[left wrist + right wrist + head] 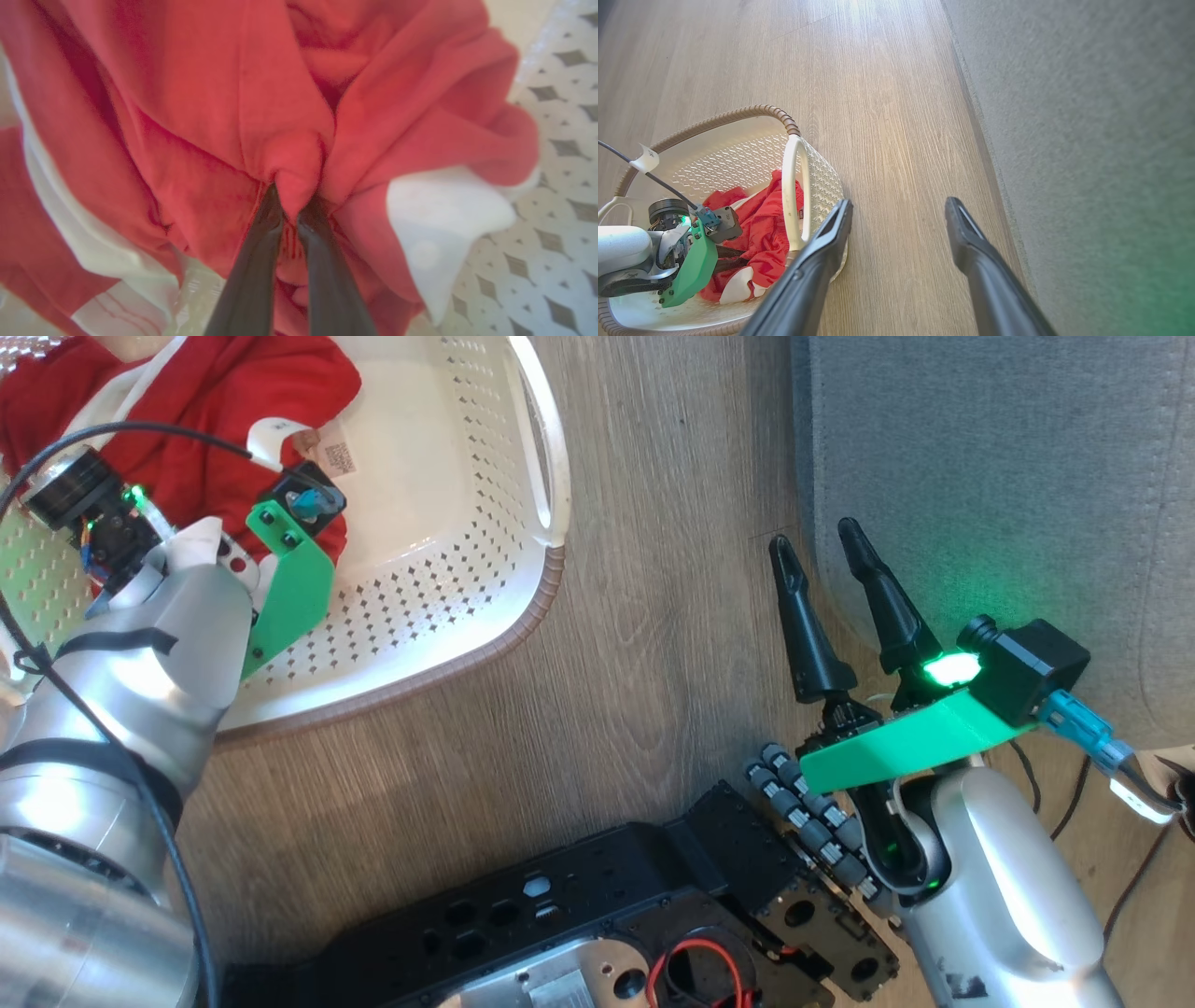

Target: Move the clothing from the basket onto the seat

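Clothing (187, 401) is lying bunched in the basket (439, 616) on the wooden floor (653, 663) in the head view, while the right gripper (815, 539) is hovering beside the grey seat (980, 476), jaws apart. In the left wrist view the left gripper (290, 205) is pinching a fold of that red cloth, jaws clamped on it. In the right wrist view the spread fingers (822, 261) are hanging over floor between basket and seat.

The red clothing (215, 420), trimmed with white bands, is lying crumpled in the cream perforated basket (439, 588), one fold being pinched between the dark fingers of the left gripper (290, 207). The basket is sitting upright on the wood floor (653, 569), its brown woven rim facing up. The grey upholstered seat (980, 476) is standing apart from it, across a strip of floor.
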You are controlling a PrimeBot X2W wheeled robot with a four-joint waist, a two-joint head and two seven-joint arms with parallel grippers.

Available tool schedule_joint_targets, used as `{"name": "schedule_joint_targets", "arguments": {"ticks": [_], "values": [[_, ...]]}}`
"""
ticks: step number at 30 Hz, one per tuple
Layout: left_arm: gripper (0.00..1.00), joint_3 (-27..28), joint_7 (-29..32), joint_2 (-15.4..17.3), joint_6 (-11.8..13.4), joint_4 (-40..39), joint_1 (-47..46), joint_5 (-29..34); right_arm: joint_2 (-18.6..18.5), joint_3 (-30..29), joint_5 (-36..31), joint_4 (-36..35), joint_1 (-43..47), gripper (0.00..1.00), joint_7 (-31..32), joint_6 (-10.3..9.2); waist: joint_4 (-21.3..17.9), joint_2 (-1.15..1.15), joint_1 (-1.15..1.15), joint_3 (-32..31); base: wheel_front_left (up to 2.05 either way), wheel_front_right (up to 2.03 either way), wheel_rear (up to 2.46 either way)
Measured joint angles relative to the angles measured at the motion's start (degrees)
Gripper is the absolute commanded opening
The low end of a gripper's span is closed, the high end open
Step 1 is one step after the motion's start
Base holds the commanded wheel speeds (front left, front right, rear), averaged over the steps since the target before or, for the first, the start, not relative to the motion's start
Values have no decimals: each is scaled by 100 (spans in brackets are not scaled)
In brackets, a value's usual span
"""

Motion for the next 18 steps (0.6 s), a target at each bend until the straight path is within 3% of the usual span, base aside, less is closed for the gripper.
{"name": "schedule_joint_targets", "arguments": {"ticks": [12, 18], "values": [[0, 38, -270, 77, 87, 5, -16, -296, 2, 25, 71, 154, -96, 100, 9, -1, -67, 1, 0, -254, 0, 0, 0], [0, 208, -630, 145, 256, 9, 121, -517, 1, 124, 109, 222, -281, 100, 10, -8, -146, 0, 0, -522, 0, 0, 0]]}}
